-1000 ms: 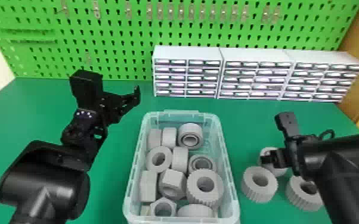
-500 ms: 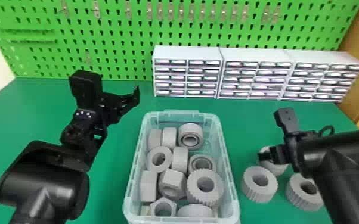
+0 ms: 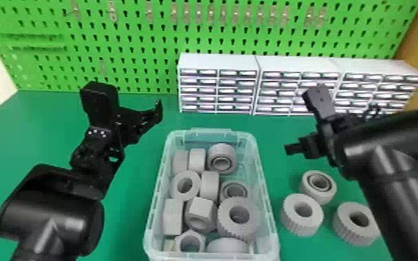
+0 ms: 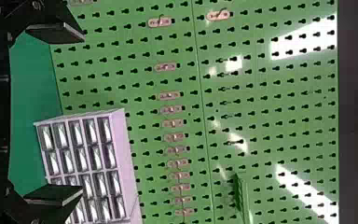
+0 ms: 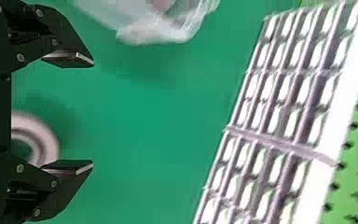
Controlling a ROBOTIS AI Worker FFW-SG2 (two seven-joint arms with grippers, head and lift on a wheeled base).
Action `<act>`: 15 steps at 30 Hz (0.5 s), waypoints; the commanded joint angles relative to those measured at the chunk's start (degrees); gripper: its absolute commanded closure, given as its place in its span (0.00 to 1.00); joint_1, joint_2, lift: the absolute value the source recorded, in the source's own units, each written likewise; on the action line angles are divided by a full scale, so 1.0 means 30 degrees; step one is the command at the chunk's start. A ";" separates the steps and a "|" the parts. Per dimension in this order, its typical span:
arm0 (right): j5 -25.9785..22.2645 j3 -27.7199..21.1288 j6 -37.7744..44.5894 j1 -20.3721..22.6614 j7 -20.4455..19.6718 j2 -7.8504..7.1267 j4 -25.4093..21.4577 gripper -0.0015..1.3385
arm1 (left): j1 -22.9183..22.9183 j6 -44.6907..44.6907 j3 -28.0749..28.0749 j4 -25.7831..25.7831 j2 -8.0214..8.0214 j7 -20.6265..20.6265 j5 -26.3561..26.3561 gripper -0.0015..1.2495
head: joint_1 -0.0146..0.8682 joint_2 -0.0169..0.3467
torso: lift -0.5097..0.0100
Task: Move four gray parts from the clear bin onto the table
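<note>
We count three gray parts on the green table [image 3: 125,215], right of the clear bin [image 3: 211,132]: a ringed part [image 3: 319,187] farthest, a ridged wheel [image 3: 302,215] nearer and to its left, a second ridged wheel [image 3: 356,224] to the right, its edge meeting the line of the right arm. Whether the first two touch, we cannot tell. Inside the bin we log more gray parts, packed close: a ringed cylinder [image 3: 221,159] far right, a large ridged wheel [image 3: 238,218] near right, a hex nut [image 3: 189,241] at the near end. Left gripper [image 3: 133,121] hangs over the table, left of the bin; its wrist view gives us what the head view half hides, two fingers spread wide, grip released, aimed at the green pegboard [image 4: 223,140] and its hooks. Right gripper [image 3: 331,130] is above the table, right of the bin, farther out than the three loose parts. From its wrist view [image 5: 92,113] we note spread fingers, also released, with the curved rim of a gray part [image 5: 49,140] behind them. White drawer units [image 3: 218,62] stand at the table's far side, against the pegboard.
</note>
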 commanded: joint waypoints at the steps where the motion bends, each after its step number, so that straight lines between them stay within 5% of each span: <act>1: -0.0653 0.1404 0.0349 -0.0527 0.0000 0.0078 -0.0700 0.37 | 0.0022 0.0000 0.0002 -0.0009 -0.0012 0.0000 0.0000 0.11 | 0.79 0.12 | 0.89; 15: -0.1444 0.4510 0.0729 -0.1318 0.0000 0.0429 -0.1110 0.37 | -0.0007 0.0381 0.0090 0.0020 -0.0071 0.0146 0.0644 0.11 | 0.79 0.12 | 0.89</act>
